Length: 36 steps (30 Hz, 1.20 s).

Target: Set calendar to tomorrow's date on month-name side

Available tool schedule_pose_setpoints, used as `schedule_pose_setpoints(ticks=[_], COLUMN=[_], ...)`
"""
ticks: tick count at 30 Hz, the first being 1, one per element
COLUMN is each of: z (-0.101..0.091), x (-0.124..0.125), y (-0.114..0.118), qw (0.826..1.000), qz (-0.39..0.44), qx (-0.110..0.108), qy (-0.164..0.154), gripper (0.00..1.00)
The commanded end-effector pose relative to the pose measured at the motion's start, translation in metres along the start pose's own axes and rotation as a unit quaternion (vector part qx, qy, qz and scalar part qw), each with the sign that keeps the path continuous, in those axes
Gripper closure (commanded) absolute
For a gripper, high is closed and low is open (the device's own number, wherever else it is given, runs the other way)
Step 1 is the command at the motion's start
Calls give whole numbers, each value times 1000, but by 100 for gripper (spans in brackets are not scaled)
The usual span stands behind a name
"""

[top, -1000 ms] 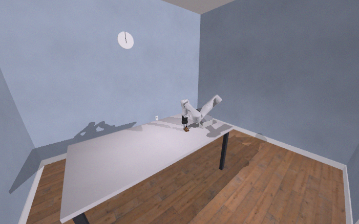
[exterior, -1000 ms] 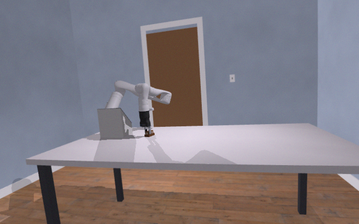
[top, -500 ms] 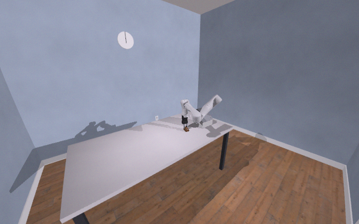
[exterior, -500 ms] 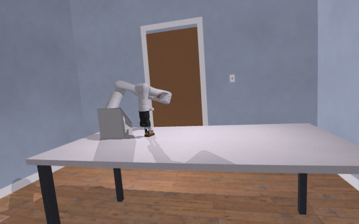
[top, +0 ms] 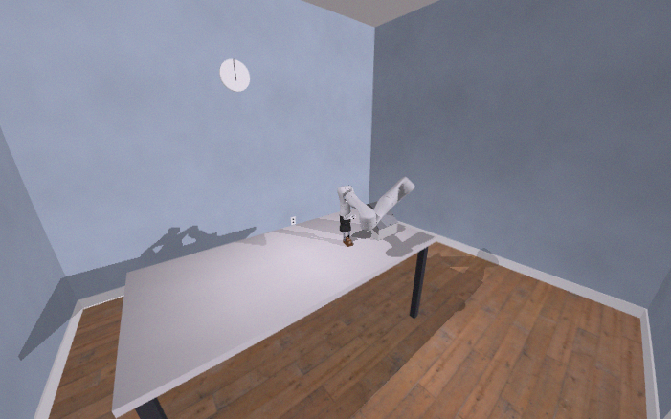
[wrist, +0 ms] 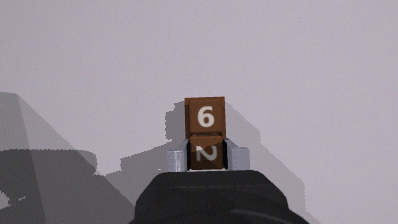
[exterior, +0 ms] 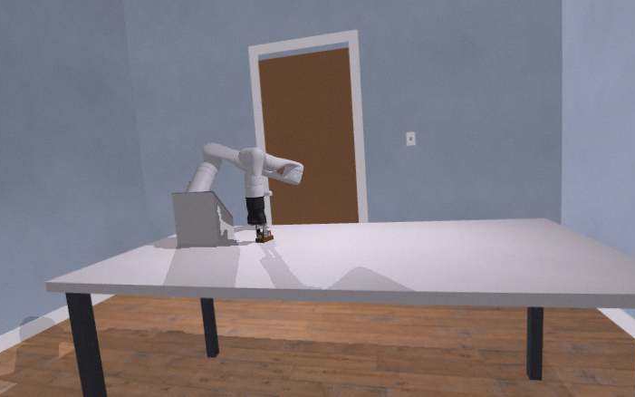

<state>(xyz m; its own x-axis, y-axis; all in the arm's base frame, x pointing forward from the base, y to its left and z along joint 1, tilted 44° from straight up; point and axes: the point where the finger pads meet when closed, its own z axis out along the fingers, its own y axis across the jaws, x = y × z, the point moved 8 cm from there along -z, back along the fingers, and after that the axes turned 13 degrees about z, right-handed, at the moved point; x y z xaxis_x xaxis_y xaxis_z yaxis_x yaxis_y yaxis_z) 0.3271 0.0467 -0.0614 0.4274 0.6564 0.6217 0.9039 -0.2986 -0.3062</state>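
We see two brown cubes, the 2 cube (wrist: pixel 206 154) nearer and the 6 cube (wrist: pixel 205 117) just beyond, on the white table (exterior: pixel 408 256). Our gripper (wrist: pixel 207 159) stands with fingers either side of the 2 cube; whether they clamp it we cannot tell.
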Motion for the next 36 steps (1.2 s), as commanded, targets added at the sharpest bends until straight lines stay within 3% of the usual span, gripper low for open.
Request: schedule_pose_setpoints(ticks=[1, 15, 16, 20, 21, 26, 30, 36], z=[-1, -1, -1, -1, -1, -1, -1, -1], x=[0, 0, 0, 0, 0, 0, 0, 0], y=[0, 0, 0, 0, 0, 0, 0, 0], qw=[1000, 1000, 1000, 1000, 1000, 1000, 1000, 1000], qz=[0, 0, 0, 0, 0, 0, 0, 0], qx=[-1, -1, -1, -1, -1, -1, -1, -1], qy=[0, 0, 0, 0, 0, 0, 0, 0], gripper=[43, 43, 37, 37, 31, 25, 13, 13])
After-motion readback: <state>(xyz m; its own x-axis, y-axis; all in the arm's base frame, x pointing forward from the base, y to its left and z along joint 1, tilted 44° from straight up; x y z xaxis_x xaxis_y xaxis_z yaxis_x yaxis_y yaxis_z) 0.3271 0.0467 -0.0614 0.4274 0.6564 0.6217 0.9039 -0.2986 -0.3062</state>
